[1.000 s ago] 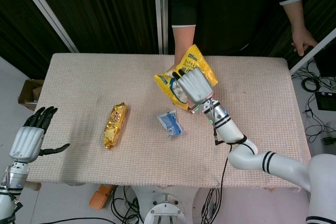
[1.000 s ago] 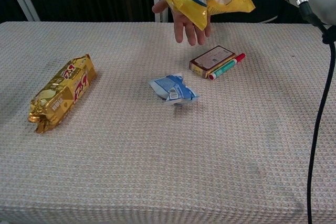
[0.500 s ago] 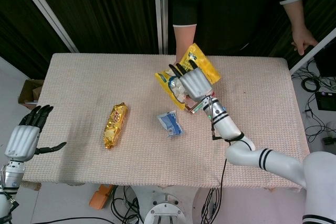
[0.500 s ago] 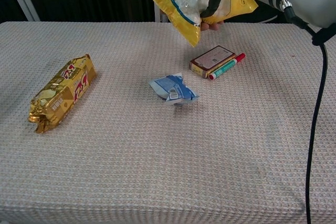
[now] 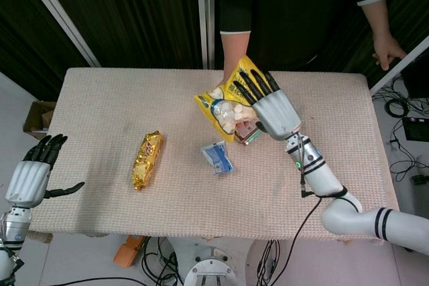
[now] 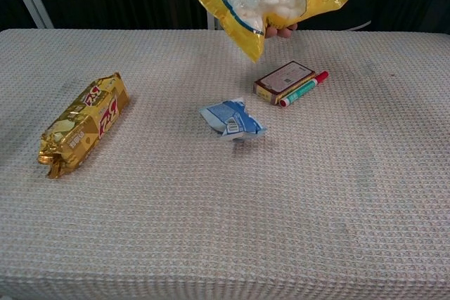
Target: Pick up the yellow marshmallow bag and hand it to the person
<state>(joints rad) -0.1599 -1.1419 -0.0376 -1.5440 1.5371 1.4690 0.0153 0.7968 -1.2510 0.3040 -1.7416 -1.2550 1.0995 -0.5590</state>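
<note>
Yellow marshmallow bag (image 5: 231, 102) aloft over the far surface (image 5: 107, 105), resting on the person's hand (image 6: 280, 31), right hand (image 5: 273, 110) fingers (image 5: 251, 87) spread just beside it, seemingly released for handover; left hand (image 5: 30, 179) idle, fingers apart.

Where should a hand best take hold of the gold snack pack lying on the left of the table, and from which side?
Probably across its middle, coming straight down from above. The gold snack pack lies flat on the table, long and narrow, so its long sides are free for the fingers; its crimped ends look thin and slippery.
</note>
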